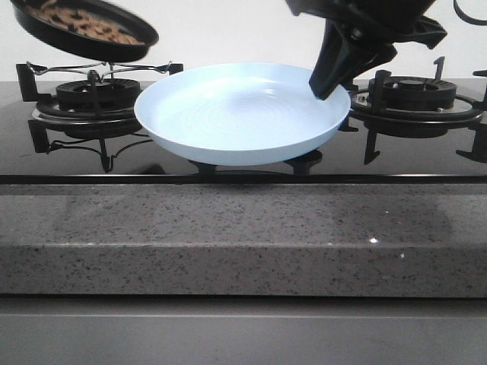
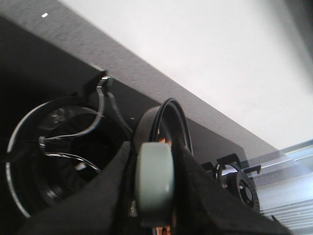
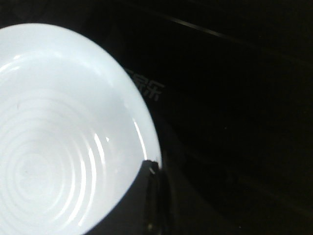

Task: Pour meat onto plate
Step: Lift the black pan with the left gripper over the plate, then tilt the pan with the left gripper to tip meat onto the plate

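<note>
1. Meat (image 1: 87, 24) lies as loose tan slices inside a black frying pan (image 1: 84, 32), which is raised and tilted above the left burner (image 1: 95, 103), up at the far left of the front view.
2. The left gripper (image 2: 155, 188) is clamped on a pale green handle (image 2: 155, 181), seemingly the pan's; its dark fingers (image 2: 115, 181) press on both sides.
3. The plate (image 1: 243, 114), pale blue and bare, sits lifted above the stove (image 1: 243, 169) between the two burners, beside the pan but not yet under it.
4. The right gripper (image 1: 329, 84) pinches the plate's right rim, one finger (image 3: 146, 196) lapping over the edge.
5. Handling, as I judge it: the slices look thin, dry and light, so they should slide and scatter easily once the pan tips further.
6. The plate is stiff, smooth and breakable; held at one edge, it may sag or slip as the meat lands.
7. A firm rim grip and a slow tilt, pan lip over the plate's middle, seem wise.
</note>
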